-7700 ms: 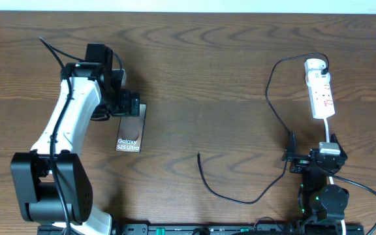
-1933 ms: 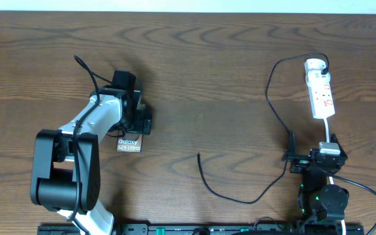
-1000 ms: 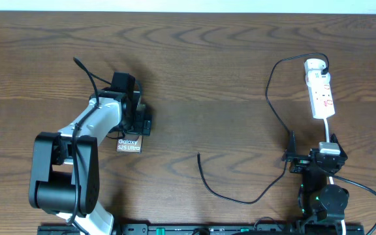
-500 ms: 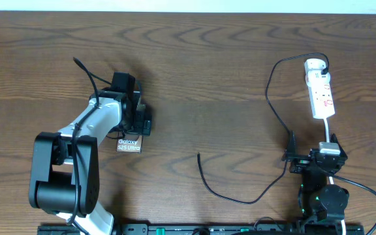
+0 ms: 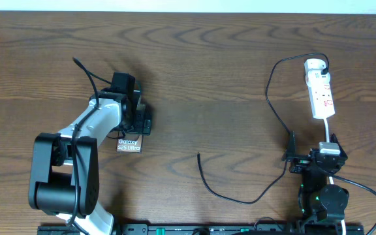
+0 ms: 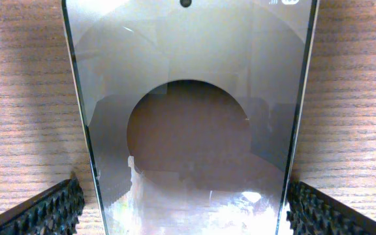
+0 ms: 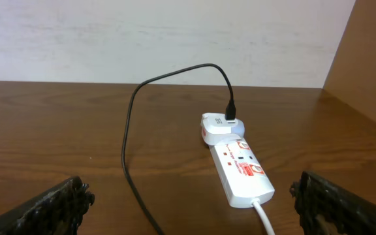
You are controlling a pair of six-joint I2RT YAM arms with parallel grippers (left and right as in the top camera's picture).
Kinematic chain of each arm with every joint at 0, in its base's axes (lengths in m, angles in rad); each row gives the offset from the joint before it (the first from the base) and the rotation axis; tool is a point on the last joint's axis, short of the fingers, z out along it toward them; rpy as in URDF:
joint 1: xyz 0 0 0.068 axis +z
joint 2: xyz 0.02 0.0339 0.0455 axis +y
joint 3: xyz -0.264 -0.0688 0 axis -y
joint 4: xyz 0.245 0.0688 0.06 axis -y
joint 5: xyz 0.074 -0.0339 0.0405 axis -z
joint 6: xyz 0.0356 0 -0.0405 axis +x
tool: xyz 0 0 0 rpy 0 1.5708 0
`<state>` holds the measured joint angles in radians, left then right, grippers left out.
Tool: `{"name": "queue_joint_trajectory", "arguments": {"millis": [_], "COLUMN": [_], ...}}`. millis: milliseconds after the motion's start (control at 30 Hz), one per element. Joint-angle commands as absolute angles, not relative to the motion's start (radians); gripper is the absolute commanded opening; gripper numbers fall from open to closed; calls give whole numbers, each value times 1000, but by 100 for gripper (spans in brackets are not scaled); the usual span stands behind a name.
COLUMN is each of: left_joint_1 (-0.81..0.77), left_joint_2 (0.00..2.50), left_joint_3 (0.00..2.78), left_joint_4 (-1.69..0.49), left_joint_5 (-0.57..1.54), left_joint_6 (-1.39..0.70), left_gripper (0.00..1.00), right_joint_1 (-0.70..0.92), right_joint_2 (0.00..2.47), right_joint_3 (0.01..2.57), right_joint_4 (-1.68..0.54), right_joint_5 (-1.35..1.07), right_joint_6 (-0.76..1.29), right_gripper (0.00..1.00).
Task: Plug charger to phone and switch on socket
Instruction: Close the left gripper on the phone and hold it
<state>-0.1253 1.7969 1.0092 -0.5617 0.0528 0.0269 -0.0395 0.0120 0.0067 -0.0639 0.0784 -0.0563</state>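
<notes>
The left claw (image 6: 185, 196) straddles the Galaxy phone (image 6: 188, 98) lying screen up, with a ribbed pad (image 6: 51, 209) on either side. Its jaws are spread about the phone's width and a thin gap shows at the left edge. The right claw (image 7: 188, 199) gapes wide and holds nothing. The white power strip (image 7: 240, 171) lies ahead of it. The charger cable (image 7: 132, 111) runs from the strip's far end, past the right claw's left side.

overhead straight down on table (image 5: 207, 65), phone (image 5: 128, 144) and socket (image 5: 320, 94); left wrist close over phone, right wrist low toward socket
</notes>
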Motion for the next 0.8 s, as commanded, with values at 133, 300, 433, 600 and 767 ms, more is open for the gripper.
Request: {"name": "queue_joint_trajectory", "arguments": {"millis": [133,300,433,600,767], "left_joint_1": [-124,-124,-124,-124,-124], "left_joint_2": [1824,1824,1824,1824,1824], "left_joint_3": [970,955,936,908,904], "left_joint_4": [-555,-555,-557,-559,-558], "left_joint_5": [44,44,44,44,44], "left_joint_6": [30,30,30,30,30], "left_gripper": [98,98,98,98,98], "right_joint_1": [-32,-32,-32,-32,-32], "right_joint_2": [7,7,7,7,7], "right_joint_3": [6,6,6,6,6], "right_joint_4": [-68,-68,-68,-68,-68], "right_joint_5": [76,76,76,76,76], "right_joint_6": [-65,-65,-65,-65,-65], "right_gripper": [99,99,99,99,99]}}
